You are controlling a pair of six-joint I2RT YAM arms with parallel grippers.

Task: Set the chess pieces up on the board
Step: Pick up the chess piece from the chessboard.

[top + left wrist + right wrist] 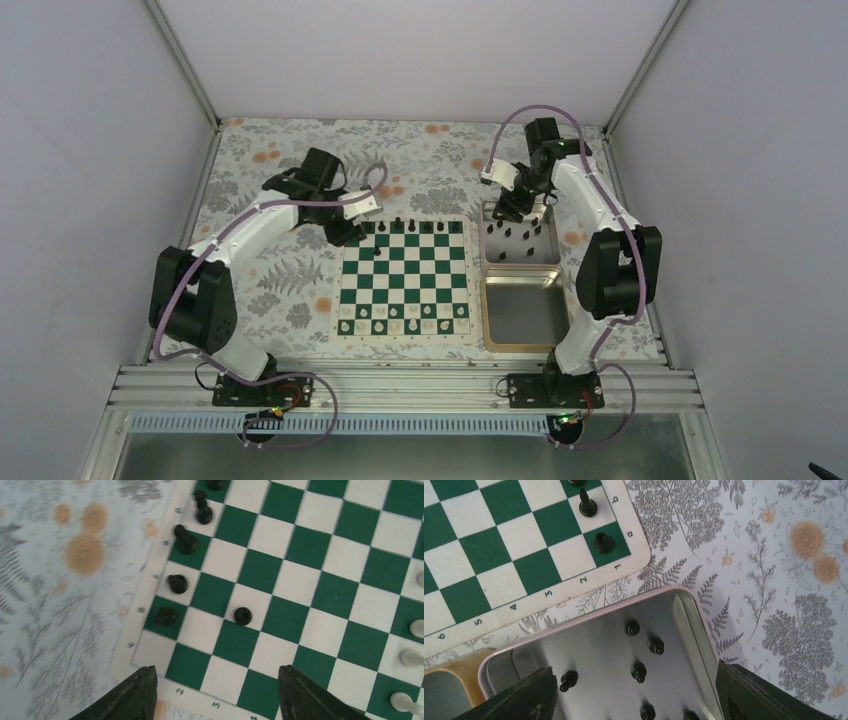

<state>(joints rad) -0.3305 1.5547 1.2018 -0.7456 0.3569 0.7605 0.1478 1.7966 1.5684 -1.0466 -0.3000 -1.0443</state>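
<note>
**Overhead view.** The board (403, 278) lies flat at the middle of the flowered table (270, 170), between the two arms. Black chess pieces (413, 227) stand in a row along its far edge, and one pawn (378, 250) stands two rows nearer. White pieces (400, 325) stand along its near edge. The left pincer (350, 232) hangs over the board's far left corner. The right pincer (515, 208) hangs over the far end of a silver tin (490, 250) just right of the board, and more black pieces lie scattered in this tin. A second tin (525, 345) sits just beside it, nearer the arm bases.

**Left wrist view.** The left pincer (216, 669) is spread wide with nothing between its fingers (132, 695). Under it lies a corner of the board (300, 580). Five chess pieces (177, 583) stand along the edge squares, beyond the finger at the left of this view. The pawn (243, 616) stands on a white square beyond the gap, apart from both fingers. White pieces (407, 657) show at the right margin.

**Right wrist view.** The right pincer (636, 690) is likewise spread wide and holds nothing. Its fingers (524, 697) straddle the tin (599, 650). Six chess pieces (656, 645) lie on the tin's floor between them. One lies just beside the finger at the left of this view, though whether it touches cannot be told. The board (499, 555) fills the upper left, two black pieces standing at its corner. An edge of the second tin (454, 670) shows at lower left.
</note>
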